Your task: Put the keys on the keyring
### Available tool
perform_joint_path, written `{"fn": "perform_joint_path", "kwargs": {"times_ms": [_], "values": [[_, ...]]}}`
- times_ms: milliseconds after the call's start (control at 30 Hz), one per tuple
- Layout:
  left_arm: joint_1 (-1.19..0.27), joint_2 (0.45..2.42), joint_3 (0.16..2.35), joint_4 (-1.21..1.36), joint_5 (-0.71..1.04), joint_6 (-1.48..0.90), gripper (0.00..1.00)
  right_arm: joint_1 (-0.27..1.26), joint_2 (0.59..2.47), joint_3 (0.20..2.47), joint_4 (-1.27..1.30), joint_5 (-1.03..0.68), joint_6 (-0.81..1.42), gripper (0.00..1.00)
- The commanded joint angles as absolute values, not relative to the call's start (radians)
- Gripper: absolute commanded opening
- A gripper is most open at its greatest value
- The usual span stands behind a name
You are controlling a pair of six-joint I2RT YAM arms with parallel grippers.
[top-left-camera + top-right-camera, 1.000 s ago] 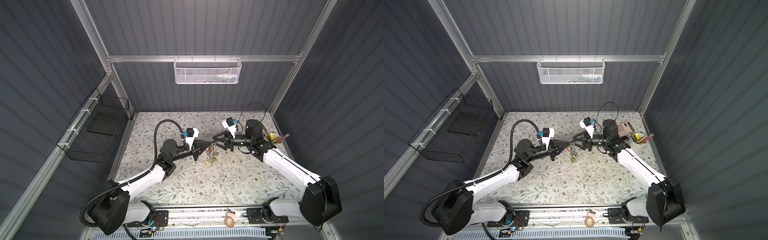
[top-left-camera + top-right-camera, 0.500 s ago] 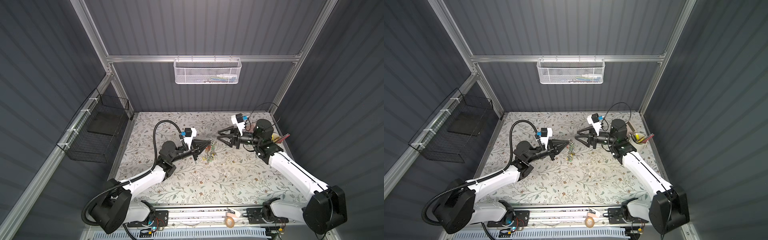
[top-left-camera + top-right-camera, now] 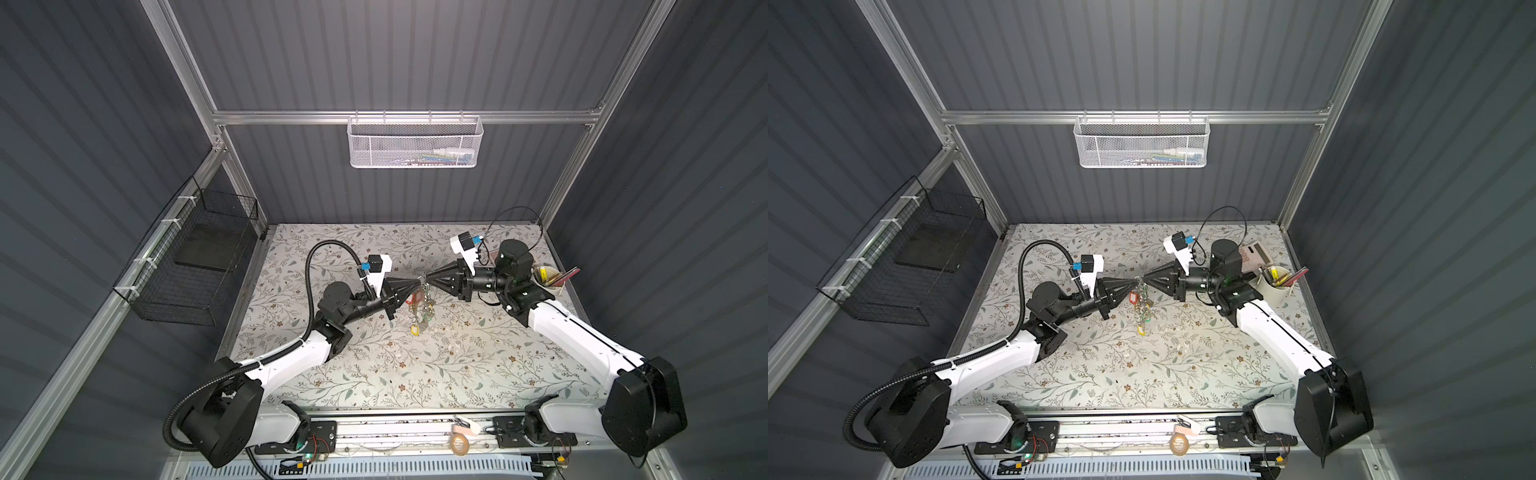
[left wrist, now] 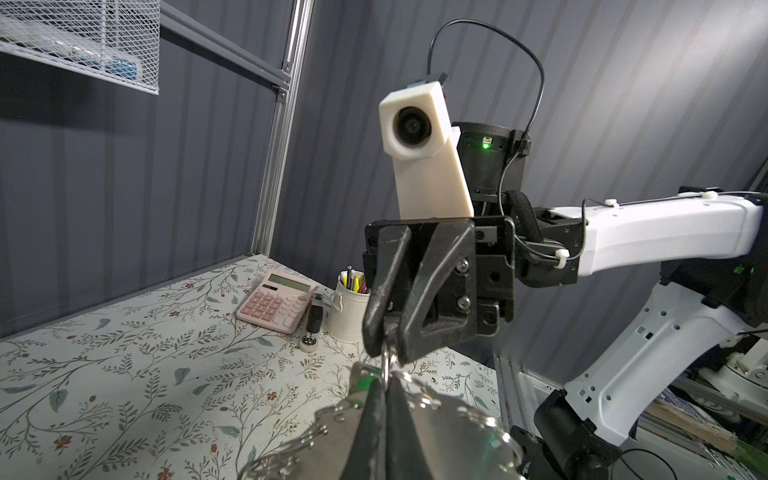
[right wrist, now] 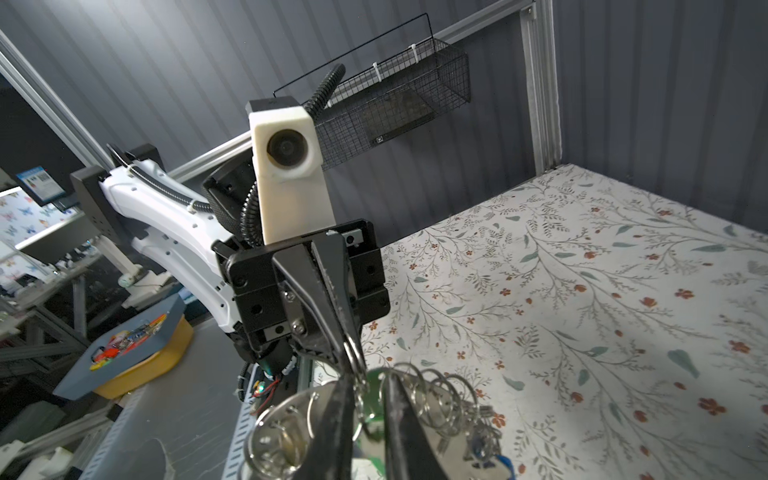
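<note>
Mid-air above the table (image 3: 457,374), my left tool (image 5: 351,357), pressed together, pinches the keyring (image 3: 422,303), which hangs between both tools; my right tool (image 4: 386,347) nips the small ring of the keys (image 5: 372,420), their green tag just beside its tips

Tabletop (image 3: 457,365) cream, scattered with grey-green leaves and rust-red flowers — walls (image 3: 415,62) dark grey, ribbed. Left arm (image 3: 291,365) and right arm (image 3: 582,336) white with black joints. Calculator (image 4: 276,301) pink, cup (image 4: 347,316) white. Silver for the keyring (image 3: 1143,301), with a red tag (image 3: 1133,298) and a yellow tag (image 3: 1140,330) — the keys (image 5: 371,430) green-tagged.
</note>
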State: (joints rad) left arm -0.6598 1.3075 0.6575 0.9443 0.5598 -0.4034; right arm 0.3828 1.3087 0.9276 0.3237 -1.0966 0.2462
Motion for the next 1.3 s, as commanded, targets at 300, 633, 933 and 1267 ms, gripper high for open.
{"fn": "perform_joint_path", "kwargs": {"times_ms": [300,633,933,1267], "values": [[-0.673,1.315,0.649,1.102,0.505,-0.449,0.00,0.414,1.352,0.919,0.329,-1.098,0.250,0.18],[-0.692,1.377,0.657,1.176,0.485,-0.480,0.00,0.445,1.364,0.923,0.318,-1.087,0.247,0.18],[-0.692,1.367,0.640,1.163,0.480,-0.468,0.00,0.335,1.286,0.868,0.384,-1.107,0.319,0.34],[-0.692,1.394,0.653,1.190,0.511,-0.491,0.00,0.276,1.242,0.891,0.401,-1.147,0.335,0.43]]}}
